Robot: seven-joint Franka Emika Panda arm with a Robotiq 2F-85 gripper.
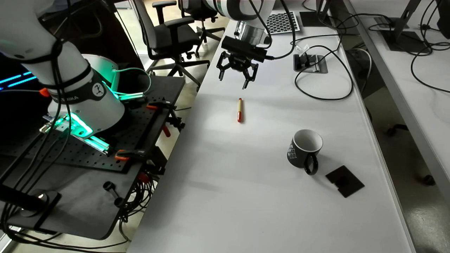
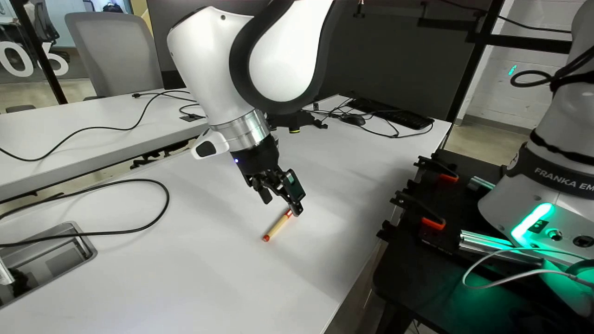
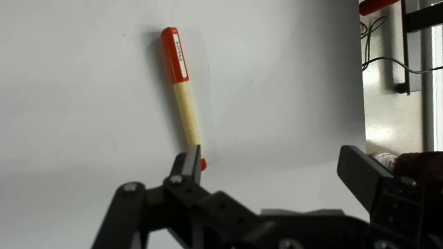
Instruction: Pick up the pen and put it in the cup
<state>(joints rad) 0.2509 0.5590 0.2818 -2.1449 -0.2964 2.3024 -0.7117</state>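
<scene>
My black, bar-like fingers (image 3: pixel 360 180) stand wide apart with nothing between them, hanging above the smooth white counter (image 1: pixel 225 196). I take it they are spread like this so they can drop astride something thin; the grasp is not yet made. Ahead and below, the slim, red-capped, tan-barrelled pen (image 3: pixel 183 98) lies flat on the counter. In the wrist view one finger hides part of its tail end, but in an exterior view I see finger and pen (image 1: pixel 239 110) apart. The pen runs roughly crosswise to the line joining my fingers, which should let them close across its barrel. The gap sits off to one side of it, though, so I judge I need to shift over and along before lowering. Farther out stands the black, round, ceramic-looking cup (image 1: pixel 303 151), upright and mouth up, as it must be to take the pen. Its handle is turned away from my fingers, which should leave my approach free. Near the cup, not touching it, lies a flat, black, squarish pad (image 1: pixel 346 183); why it is there I cannot tell.
</scene>
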